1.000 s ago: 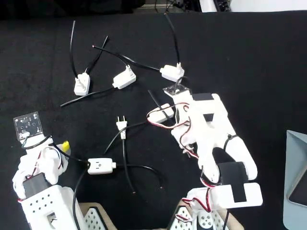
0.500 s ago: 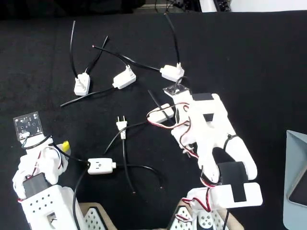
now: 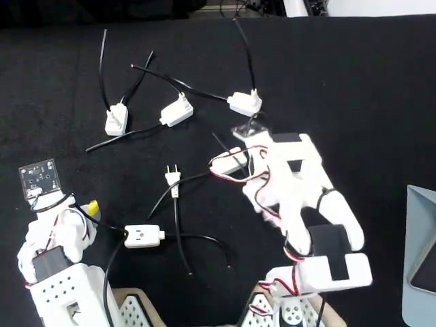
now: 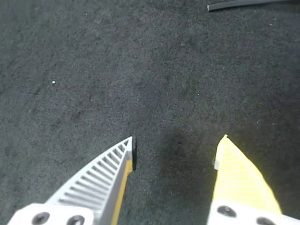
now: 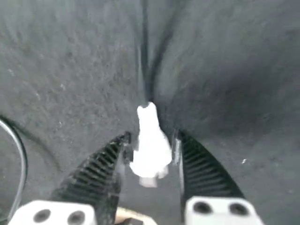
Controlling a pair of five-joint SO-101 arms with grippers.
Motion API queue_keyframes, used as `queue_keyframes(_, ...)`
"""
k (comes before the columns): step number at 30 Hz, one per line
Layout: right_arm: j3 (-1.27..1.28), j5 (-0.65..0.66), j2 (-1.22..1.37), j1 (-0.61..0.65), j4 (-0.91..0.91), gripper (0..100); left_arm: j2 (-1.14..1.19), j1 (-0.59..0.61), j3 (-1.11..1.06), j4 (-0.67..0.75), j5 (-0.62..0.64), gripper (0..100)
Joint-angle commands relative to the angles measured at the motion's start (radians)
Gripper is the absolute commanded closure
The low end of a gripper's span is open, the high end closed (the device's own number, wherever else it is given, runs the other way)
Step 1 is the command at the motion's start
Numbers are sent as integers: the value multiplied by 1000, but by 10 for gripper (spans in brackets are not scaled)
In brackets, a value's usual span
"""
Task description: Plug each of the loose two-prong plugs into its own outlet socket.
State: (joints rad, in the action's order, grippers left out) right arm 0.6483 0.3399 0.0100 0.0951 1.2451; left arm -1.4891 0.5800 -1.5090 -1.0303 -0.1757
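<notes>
My right gripper (image 5: 151,138) is part open around a white plug (image 5: 150,150) whose black cable (image 5: 143,56) runs away over the black mat. In the high view that plug (image 3: 228,161) sits at the right gripper (image 3: 236,158) near the table's middle. A loose two-prong plug (image 3: 172,177) lies just left of it. A white outlet socket (image 3: 143,236) lies near the front, beside my left gripper (image 3: 92,208). The left gripper (image 4: 178,145) stands open over bare mat, nothing between its fingers.
Three more white pieces with black cables lie toward the back: one (image 3: 116,120) at the left, one (image 3: 176,110) in the middle, one (image 3: 244,103) just beyond my right gripper. A small circuit board (image 3: 39,178) lies at the left. A grey tray (image 3: 419,259) stands at the right edge.
The right arm has shifted slightly with the white plug, and its cable end has moved a little. The left arm has kept still.
</notes>
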Motion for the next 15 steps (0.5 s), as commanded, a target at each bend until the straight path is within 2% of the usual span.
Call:
queue_keyframes(1,-18,8,-10,5,-9,857,-3,-12,4,18,-11,719)
queue_keyframes(11,-19,9,-21,0,0,858,-3,-12,4,18,-11,719)
queue_keyframes(15,-51,8,-96,18,98,858,-3,-12,4,18,-11,719)
